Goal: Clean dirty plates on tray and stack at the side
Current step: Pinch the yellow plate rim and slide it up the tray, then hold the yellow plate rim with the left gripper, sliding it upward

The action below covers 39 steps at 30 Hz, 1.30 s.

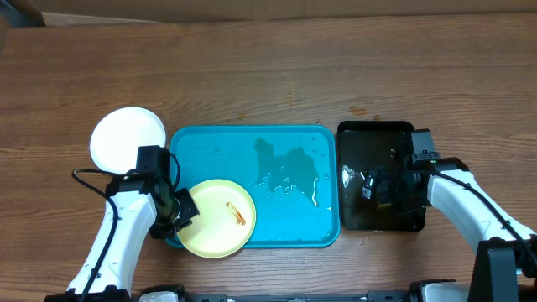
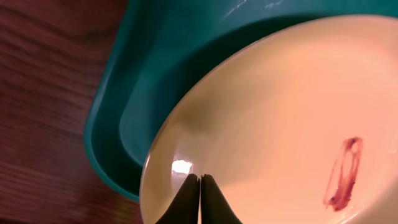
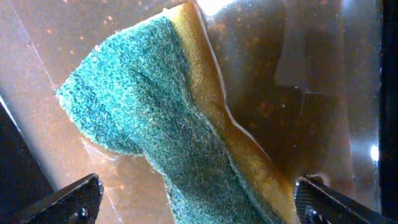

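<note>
A pale yellow plate (image 1: 216,218) with a red-orange smear (image 1: 237,214) lies at the front left corner of the turquoise tray (image 1: 294,138), overhanging its front rim. My left gripper (image 1: 180,210) is at the plate's left edge. In the left wrist view that gripper (image 2: 199,177) is shut, tips together over the plate (image 2: 280,112) just inside its rim, with nothing seen between them. The smear (image 2: 345,174) is to the right. My right gripper (image 3: 199,185) stands open over a green and yellow sponge (image 3: 143,106).
A white plate (image 1: 127,138) lies on the wooden table left of the tray. The black tray (image 1: 369,143) stands right of the turquoise one, with my right gripper (image 1: 382,189) inside it. Water glistens on the turquoise tray's floor (image 1: 289,180).
</note>
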Available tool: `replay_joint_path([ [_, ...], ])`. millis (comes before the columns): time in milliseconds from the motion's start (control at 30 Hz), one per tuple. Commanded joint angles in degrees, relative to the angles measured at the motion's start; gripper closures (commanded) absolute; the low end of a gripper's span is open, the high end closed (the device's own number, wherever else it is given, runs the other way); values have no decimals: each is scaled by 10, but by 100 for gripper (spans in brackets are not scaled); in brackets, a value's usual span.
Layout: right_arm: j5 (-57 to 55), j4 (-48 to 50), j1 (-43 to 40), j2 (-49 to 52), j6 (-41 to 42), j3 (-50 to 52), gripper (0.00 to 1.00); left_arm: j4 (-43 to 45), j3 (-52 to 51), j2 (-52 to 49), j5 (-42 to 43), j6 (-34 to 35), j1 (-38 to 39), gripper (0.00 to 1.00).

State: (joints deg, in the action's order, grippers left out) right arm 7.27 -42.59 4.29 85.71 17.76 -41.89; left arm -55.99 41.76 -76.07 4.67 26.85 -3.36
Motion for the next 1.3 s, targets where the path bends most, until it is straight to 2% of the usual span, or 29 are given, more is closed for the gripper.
replay_joint_path([
  [0,-1,3,2,2,-2,3,0,32,46,4,-6,3,4,96],
  [233,-1,3,2,2,-2,3,0,139,53,4,-4,2,4,96],
  [333,-1,3,2,2,-2,3,0,124,56,4,26,4,4,96],
  [367,-1,3,2,2,-2,3,0,111,56,4,31,4,4,91],
  [400,-1,3,2,2,-2,3,0,91,57,4,40,4,4,81],
  [467,-1,3,2,2,-2,3,0,40,61,4,54,2,4,52],
  [567,-1,3,2,2,-2,3,0,-54,82,4,57,-19,4,36],
  [600,-1,3,2,2,-2,3,0,-76,90,4,54,-24,4,35],
  [767,-1,3,2,2,-2,3,0,-160,99,4,43,-22,4,33],
  [867,-1,3,2,2,-2,3,0,-181,95,4,41,14,10,33],
  [1100,-1,3,2,2,-2,3,0,-185,62,4,-39,118,50,33],
  [1167,-1,3,2,2,-2,3,0,-178,57,4,-47,136,49,33],
  [1267,-1,3,2,2,-2,3,0,-143,37,4,-28,156,48,38],
])
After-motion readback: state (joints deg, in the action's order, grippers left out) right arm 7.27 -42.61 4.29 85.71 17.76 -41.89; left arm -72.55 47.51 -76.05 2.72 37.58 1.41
